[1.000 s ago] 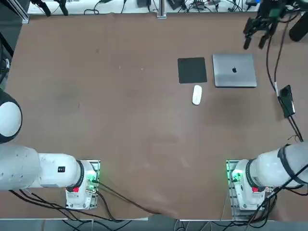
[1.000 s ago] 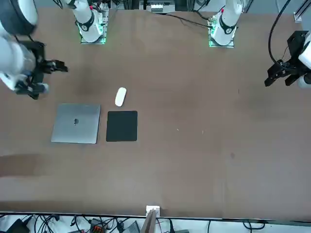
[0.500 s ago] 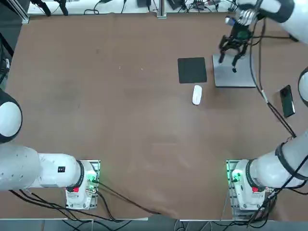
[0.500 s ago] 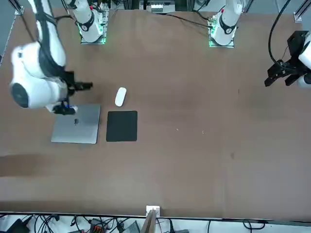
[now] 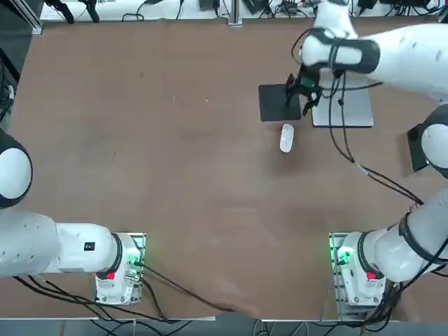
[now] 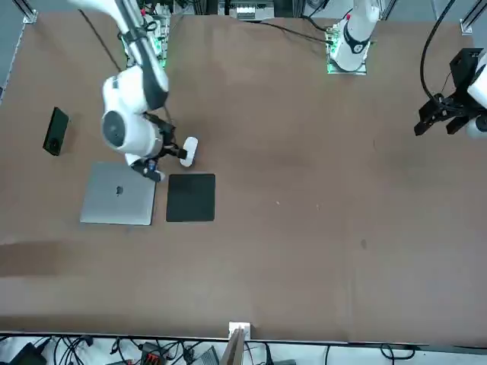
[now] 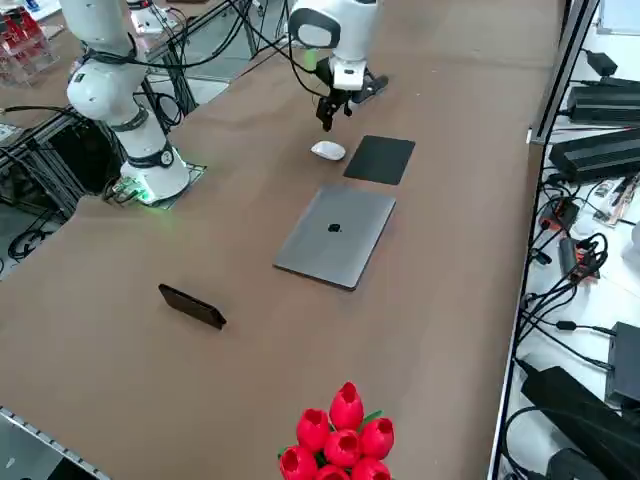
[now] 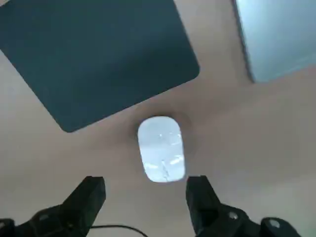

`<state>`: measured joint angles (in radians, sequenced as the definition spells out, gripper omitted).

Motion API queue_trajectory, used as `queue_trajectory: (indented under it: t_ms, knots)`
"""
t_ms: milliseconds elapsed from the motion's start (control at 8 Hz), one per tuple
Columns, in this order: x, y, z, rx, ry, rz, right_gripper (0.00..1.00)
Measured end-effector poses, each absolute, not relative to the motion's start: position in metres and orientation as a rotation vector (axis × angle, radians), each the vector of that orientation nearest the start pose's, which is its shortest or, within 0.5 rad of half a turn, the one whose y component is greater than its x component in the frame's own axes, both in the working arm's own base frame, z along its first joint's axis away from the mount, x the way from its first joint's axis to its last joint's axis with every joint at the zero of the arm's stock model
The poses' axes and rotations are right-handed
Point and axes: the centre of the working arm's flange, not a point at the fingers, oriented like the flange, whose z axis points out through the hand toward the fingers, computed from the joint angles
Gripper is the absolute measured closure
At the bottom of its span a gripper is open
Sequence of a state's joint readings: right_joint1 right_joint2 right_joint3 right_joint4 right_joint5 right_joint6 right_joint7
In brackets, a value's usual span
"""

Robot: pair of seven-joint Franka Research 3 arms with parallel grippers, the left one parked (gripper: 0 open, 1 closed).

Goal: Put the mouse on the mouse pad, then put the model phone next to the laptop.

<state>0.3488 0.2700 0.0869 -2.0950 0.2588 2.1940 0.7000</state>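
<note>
The white mouse lies on the bare table just off the near edge of the black mouse pad, not touching it. My right gripper hovers open above the pad's edge, beside the mouse, with nothing between its fingers. The silver laptop lies shut next to the pad. The dark model phone lies apart from the laptop, towards the table's right edge.
My right arm reaches across over the laptop. A bunch of red tulips stands at the table's right rim. Cables run along the far edge.
My right gripper has swept from the far right corner across the laptop to above the mouse and the pad's edge. Mouse, pad, laptop and phone have not moved.
</note>
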Motion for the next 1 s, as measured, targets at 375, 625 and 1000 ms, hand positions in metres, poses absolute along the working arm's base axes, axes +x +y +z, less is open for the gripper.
queue_trajectory:
  t_ms: [375,625,1000]
  knots:
    - [0.473,0.245,0.249,-2.942,0.712,0.267,0.00]
    - [0.458,0.246,0.235,-2.948,0.702,0.230,0.00]
    - [0.439,0.258,0.215,-2.961,0.653,0.181,0.00]
